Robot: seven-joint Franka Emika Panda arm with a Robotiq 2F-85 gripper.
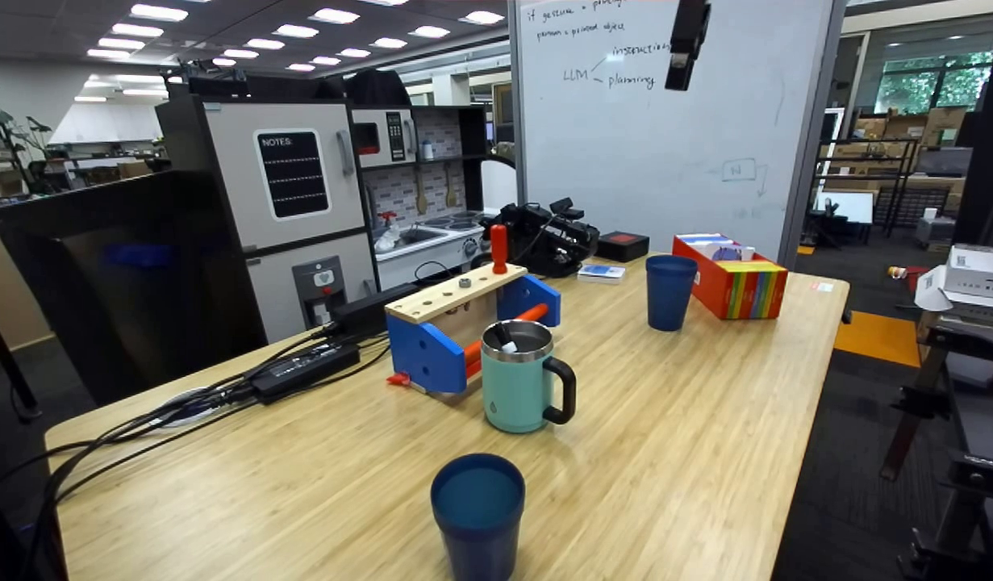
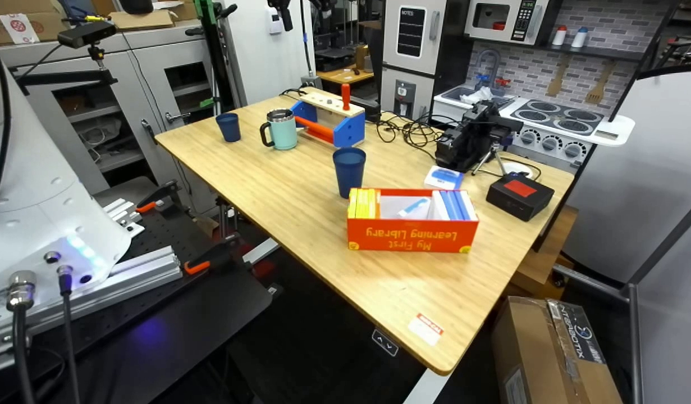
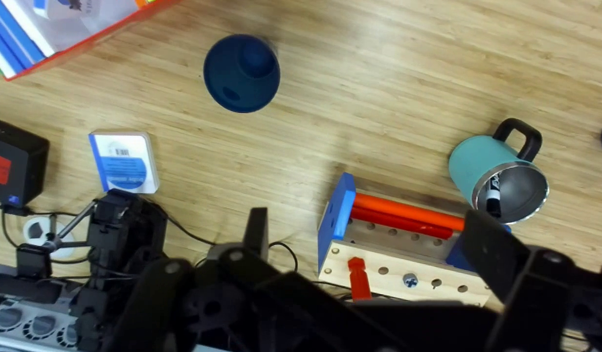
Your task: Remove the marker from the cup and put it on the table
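Observation:
The teal-green cup (image 1: pixel 514 395) stands upright on the light-wood table (image 1: pixel 665 436). It also shows in an exterior view (image 2: pixel 283 134) and at the right of the wrist view (image 3: pixel 479 159). The marker (image 3: pixel 493 193), black with a white band, leans inside the cup against its wall. Its end also shows at the cup's mouth in an exterior view (image 1: pixel 507 339). My gripper (image 3: pixel 367 215) is open and empty, high above the table. In the wrist view its fingers are wide apart over the toy workbench, and the cup lies past the right finger. Part of the gripper shows at the top of an exterior view (image 1: pixel 682 68).
A blue and wood toy workbench (image 1: pixel 456 298) with an upright red peg stands right beside the cup. A dark blue cup (image 1: pixel 670 294) and a smaller blue cup (image 2: pixel 229 128) flank it. A red book box (image 2: pixel 412 234), black device (image 2: pixel 474 137) and cables (image 1: pixel 246 395) are on the table.

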